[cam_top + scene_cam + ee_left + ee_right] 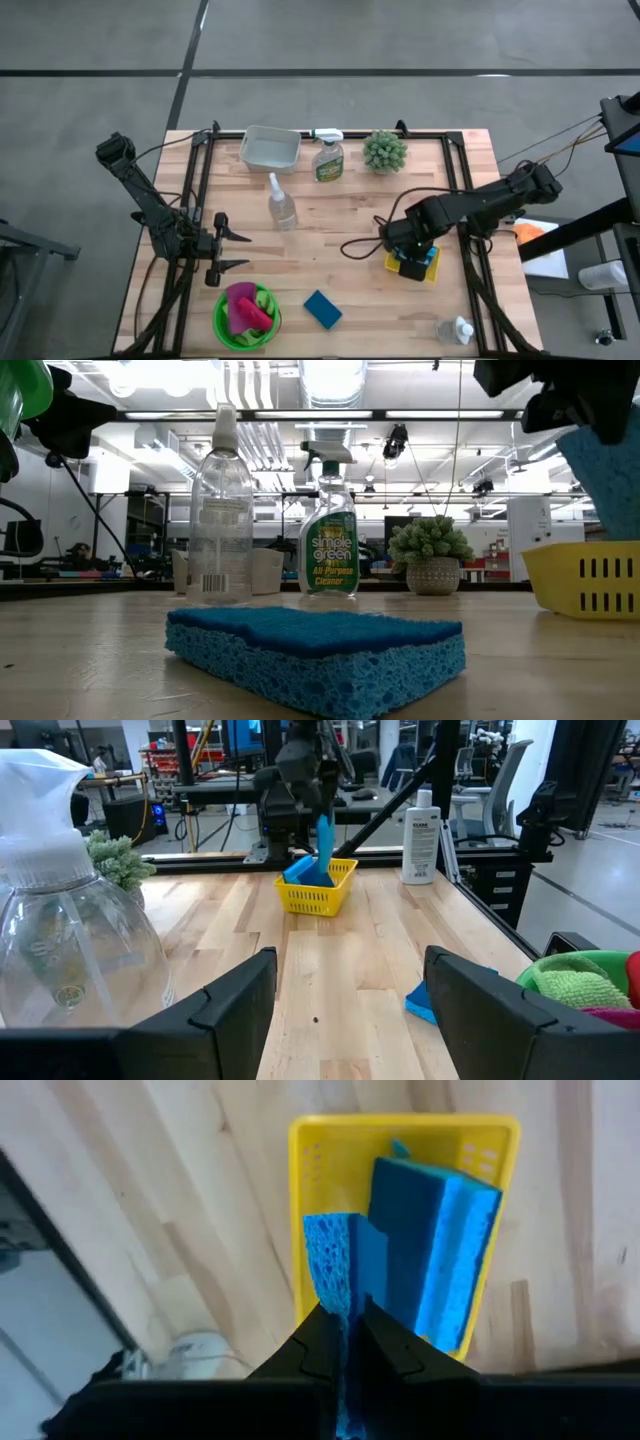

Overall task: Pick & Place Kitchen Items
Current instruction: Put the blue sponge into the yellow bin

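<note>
- Right tool point(345, 1342) hangs just over the yellow basket point(432, 266), its fingers pressed together on a thin blue sponge point(338, 1270) held on edge.
- That pinched sponge dips into the basket beside a second blue sponge point(435, 1245), which leans upright inside it.
- Yellow basket sits on the surface point(330, 255) near its right rail; bare wood lies open on the basket's left side.
- Left tool point(232, 251) waits far across the surface from the basket, fingers spread and gripping nothing.
- A loose blue sponge point(322, 309) lies flat between the basket and the green bowl point(222, 328) of cloths.
- Beyond the basket, a clear spray bottle point(281, 204) stands mid-surface, and a green-labelled spray bottle point(328, 157) stands by the potted plant point(384, 151) at the far edge.
- A small white bottle point(456, 330) stands near the front corner, on the basket's near side.
</note>
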Robot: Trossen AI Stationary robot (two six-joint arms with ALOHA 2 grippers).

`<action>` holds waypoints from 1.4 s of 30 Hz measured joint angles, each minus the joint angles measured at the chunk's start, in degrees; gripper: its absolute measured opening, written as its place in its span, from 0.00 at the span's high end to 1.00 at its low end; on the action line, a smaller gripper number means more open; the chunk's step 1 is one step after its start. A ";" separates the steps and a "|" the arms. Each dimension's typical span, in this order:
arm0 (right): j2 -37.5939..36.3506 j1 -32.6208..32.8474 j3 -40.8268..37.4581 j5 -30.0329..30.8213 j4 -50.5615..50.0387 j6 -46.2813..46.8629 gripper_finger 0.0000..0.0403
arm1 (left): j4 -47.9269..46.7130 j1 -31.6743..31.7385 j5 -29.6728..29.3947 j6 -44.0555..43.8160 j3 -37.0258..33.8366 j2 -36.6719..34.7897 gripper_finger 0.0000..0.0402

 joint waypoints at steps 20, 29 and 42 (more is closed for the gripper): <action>15.74 -5.49 0.37 -9.17 -6.10 -11.90 0.96 | -0.16 0.01 -0.07 0.00 0.00 0.02 0.37; 18.51 -6.49 0.40 -1.00 -5.72 -14.99 0.96 | -1.06 0.00 0.06 -0.23 0.00 0.02 0.37; 16.68 -6.54 0.40 6.02 -3.96 -13.81 0.58 | -1.49 0.01 0.03 -0.83 0.00 0.02 0.37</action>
